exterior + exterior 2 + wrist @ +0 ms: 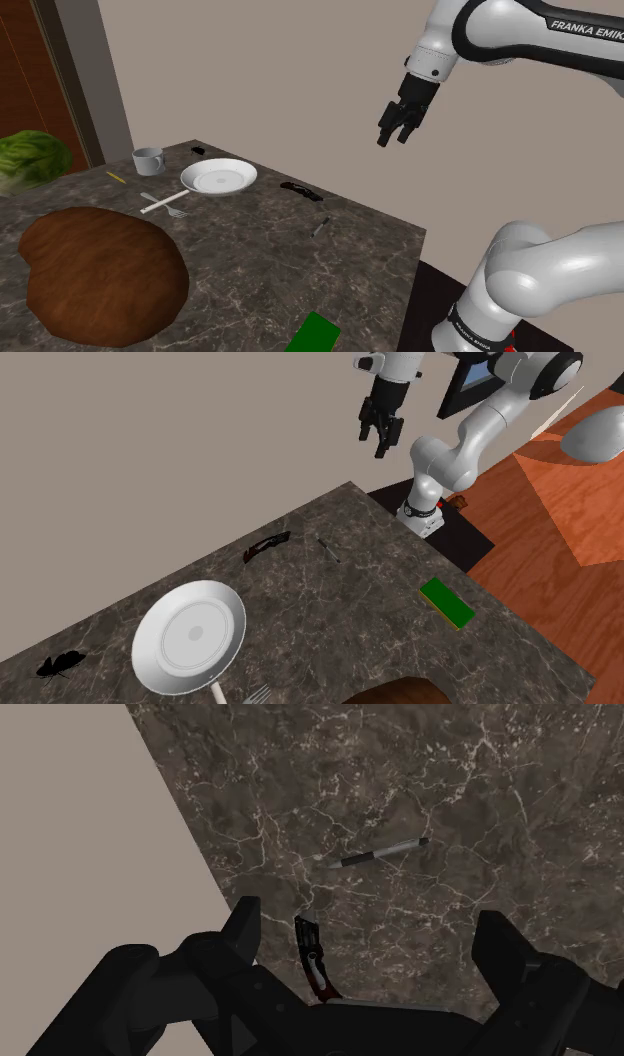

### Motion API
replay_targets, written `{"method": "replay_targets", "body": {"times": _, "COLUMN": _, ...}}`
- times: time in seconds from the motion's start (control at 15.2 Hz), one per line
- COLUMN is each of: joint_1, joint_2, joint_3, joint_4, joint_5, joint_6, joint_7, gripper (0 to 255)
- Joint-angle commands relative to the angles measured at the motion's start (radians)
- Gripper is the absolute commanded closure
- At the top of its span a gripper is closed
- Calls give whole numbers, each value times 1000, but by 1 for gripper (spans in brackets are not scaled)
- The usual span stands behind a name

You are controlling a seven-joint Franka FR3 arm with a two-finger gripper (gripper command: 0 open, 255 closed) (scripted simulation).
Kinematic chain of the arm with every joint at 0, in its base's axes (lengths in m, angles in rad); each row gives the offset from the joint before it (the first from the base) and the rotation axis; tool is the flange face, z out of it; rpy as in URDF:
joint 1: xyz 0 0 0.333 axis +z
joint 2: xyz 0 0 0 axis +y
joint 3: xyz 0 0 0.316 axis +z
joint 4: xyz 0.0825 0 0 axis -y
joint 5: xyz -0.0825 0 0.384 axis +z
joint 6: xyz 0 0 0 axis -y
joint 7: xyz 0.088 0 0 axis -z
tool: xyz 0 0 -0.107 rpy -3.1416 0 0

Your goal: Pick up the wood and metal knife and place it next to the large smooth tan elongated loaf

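Note:
The knife (300,189) is a small folding one with a dark red-brown handle and a metal part, lying on the dark marble table (270,270) near its far edge by the wall. It also appears as the knife (265,544) and knife (315,969). My black gripper (397,135) hangs open and empty in the air high above the table, over its wall-side edge; the gripper (370,944) looks down with the knife between its spread fingers, far below. The loaf (100,270) is a large, smooth brown mass at the shoulder view's lower left.
A grey pen (375,855) lies close to the knife. A white plate (218,177), a fork (165,205), a grey mug (148,160) and a lettuce (30,158) sit further left. A green box (447,601) lies near the table's front edge.

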Motion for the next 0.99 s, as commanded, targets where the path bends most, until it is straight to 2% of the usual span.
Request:
{"method": "replay_targets", "body": {"times": 0.0, "joint_1": 0, "joint_2": 0, "joint_3": 0, "joint_4": 0, "joint_5": 0, "joint_6": 0, "joint_7": 0, "gripper": 0}}
{"method": "replay_targets", "body": {"times": 0.46, "joint_1": -7, "joint_2": 178, "joint_3": 10, "joint_4": -48, "joint_5": -32, "joint_6": 214, "joint_7": -16, "gripper": 0}}
{"method": "replay_targets", "body": {"times": 0.92, "joint_1": -17, "joint_2": 402, "joint_3": 18, "joint_4": -30, "joint_5": -71, "joint_6": 408, "joint_7": -19, "gripper": 0}}
